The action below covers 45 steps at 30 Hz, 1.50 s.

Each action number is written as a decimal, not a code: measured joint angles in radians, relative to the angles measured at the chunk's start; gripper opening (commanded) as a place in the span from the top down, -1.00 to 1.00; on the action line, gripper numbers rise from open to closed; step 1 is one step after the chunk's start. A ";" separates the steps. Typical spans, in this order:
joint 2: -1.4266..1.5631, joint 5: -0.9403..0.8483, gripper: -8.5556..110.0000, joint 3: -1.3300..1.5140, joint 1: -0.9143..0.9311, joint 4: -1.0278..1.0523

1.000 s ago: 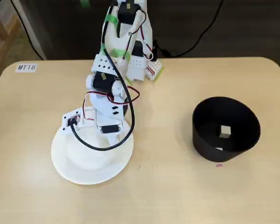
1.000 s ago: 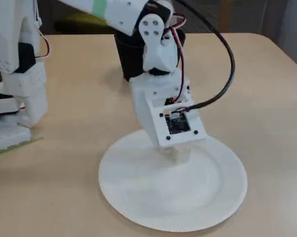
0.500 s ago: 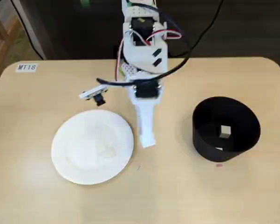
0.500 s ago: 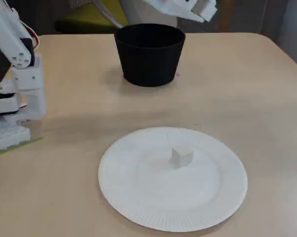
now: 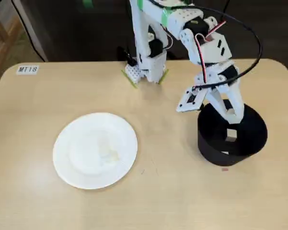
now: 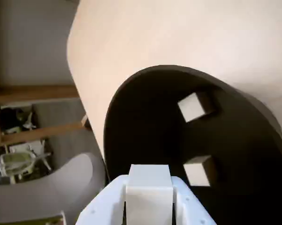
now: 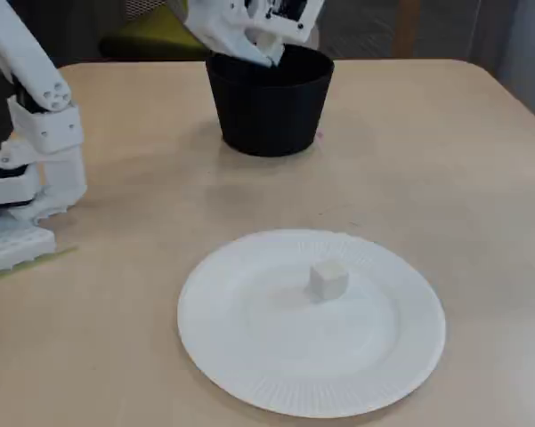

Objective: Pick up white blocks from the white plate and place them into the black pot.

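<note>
My gripper (image 6: 149, 197) is shut on a white block (image 6: 149, 183) and holds it over the mouth of the black pot (image 6: 131, 117). Two more white blocks (image 6: 192, 107) lie on the pot's floor. In both fixed views the gripper (image 5: 231, 125) (image 7: 269, 52) reaches down into the top of the pot (image 5: 215, 149) (image 7: 267, 116). The white plate (image 7: 249, 374) lies on the table near the front, apart from the pot, with one white block (image 7: 328, 278) on its middle. In a fixed view the plate (image 5: 67, 158) is at the left, and its block (image 5: 108, 154) is faint.
The arm's base (image 5: 146, 67) stands at the table's back edge in a fixed view and at the left in the other (image 7: 27, 178). A label reading MT18 (image 5: 28, 69) sits at the back left corner. The wrist view shows the table's edge (image 6: 80, 98) and floor beyond.
</note>
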 measured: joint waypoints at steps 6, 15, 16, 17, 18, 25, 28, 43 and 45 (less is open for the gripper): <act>-0.021 -0.005 0.33 0.000 0.000 -0.032; -0.020 -0.026 0.90 0.000 0.021 -0.028; -0.011 -0.026 0.90 0.000 0.037 -0.018; 0.005 -0.026 0.90 0.000 0.061 0.002; 0.021 -0.026 0.90 -0.002 0.089 0.032; 0.141 -0.227 0.90 -0.072 0.477 0.322; 0.135 -0.357 0.90 -0.072 0.676 0.376; -0.296 -0.517 0.44 -0.249 0.957 0.403; -0.318 -0.528 0.37 -0.256 0.973 0.403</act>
